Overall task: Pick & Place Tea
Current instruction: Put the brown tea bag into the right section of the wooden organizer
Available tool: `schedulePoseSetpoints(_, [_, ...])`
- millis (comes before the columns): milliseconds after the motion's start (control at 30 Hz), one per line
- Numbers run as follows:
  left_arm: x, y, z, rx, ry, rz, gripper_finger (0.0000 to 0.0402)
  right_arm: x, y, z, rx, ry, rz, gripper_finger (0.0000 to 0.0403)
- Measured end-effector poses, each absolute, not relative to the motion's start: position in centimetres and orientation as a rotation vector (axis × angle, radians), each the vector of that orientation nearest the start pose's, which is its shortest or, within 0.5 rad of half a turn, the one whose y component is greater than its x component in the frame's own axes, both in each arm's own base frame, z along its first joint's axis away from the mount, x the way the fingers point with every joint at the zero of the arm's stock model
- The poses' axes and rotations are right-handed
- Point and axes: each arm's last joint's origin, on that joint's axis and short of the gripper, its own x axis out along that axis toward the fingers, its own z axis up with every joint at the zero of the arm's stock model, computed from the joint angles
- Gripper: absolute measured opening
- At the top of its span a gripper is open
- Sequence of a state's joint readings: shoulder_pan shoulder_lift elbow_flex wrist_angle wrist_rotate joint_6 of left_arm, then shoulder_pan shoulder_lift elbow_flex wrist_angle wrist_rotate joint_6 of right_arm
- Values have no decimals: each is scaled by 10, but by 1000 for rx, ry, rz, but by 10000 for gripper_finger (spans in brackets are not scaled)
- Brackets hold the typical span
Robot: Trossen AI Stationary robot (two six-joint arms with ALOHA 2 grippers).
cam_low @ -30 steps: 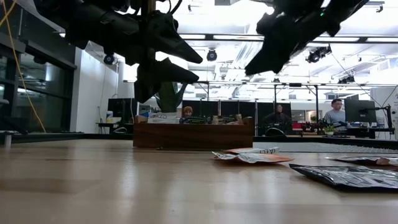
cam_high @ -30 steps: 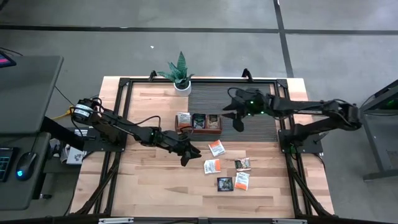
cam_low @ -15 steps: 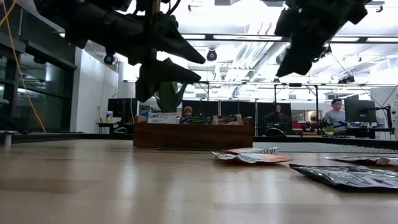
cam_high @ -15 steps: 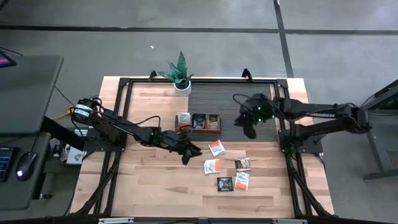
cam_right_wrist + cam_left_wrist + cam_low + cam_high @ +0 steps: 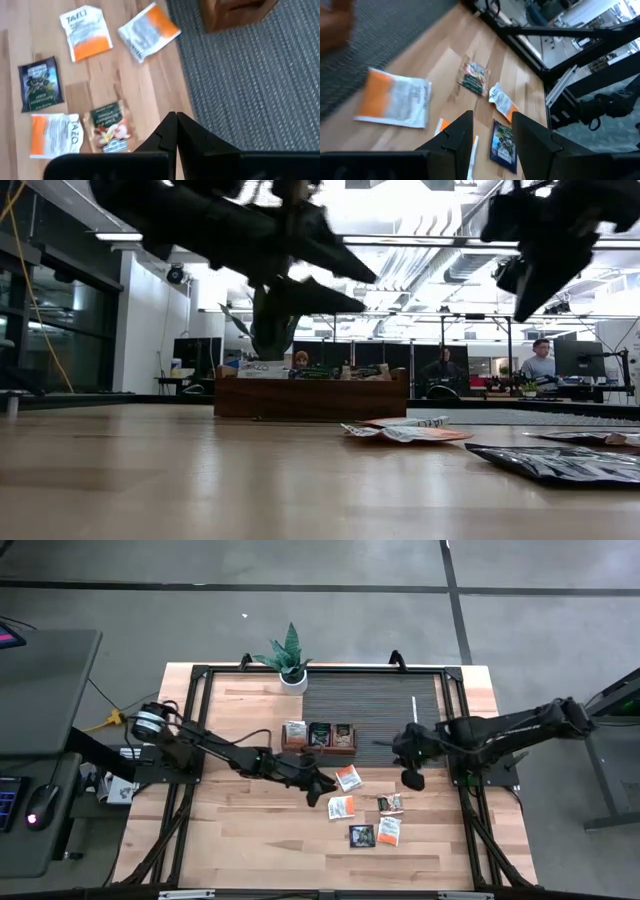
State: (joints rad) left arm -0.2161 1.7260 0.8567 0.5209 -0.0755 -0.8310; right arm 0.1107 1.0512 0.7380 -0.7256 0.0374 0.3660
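Some tea bags are sitting in the long brown wooden tray (image 5: 319, 736). Five small flat square tea packets (image 5: 342, 807) are waiting on the table. The left gripper (image 5: 322, 792) is hovering with fingers apart and empty; the right gripper (image 5: 412, 778) is hanging with fingers together, empty.

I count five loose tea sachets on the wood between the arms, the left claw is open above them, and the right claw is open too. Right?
Not quite: the right claw is shut, its fingers pressed together with nothing between them, as the right wrist view shows. The rest holds: five loose tea sachets lie on the wood, and the left claw is open above them.
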Motion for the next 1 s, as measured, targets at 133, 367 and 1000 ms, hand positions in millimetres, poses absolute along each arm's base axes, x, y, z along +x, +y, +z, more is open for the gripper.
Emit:
schedulePoseSetpoints(133, [371, -81, 173, -785, 425, -16, 133, 183, 39, 230, 260, 1053, -148, 1])
schedulePoseSetpoints(367, [404, -91, 172, -788, 539, -75, 133, 163, 72, 207, 363, 1025, -203, 1])
schedulePoseSetpoints(1000, [447, -104, 177, -762, 603, -196, 133, 147, 131, 162, 669, 941, -271, 0])
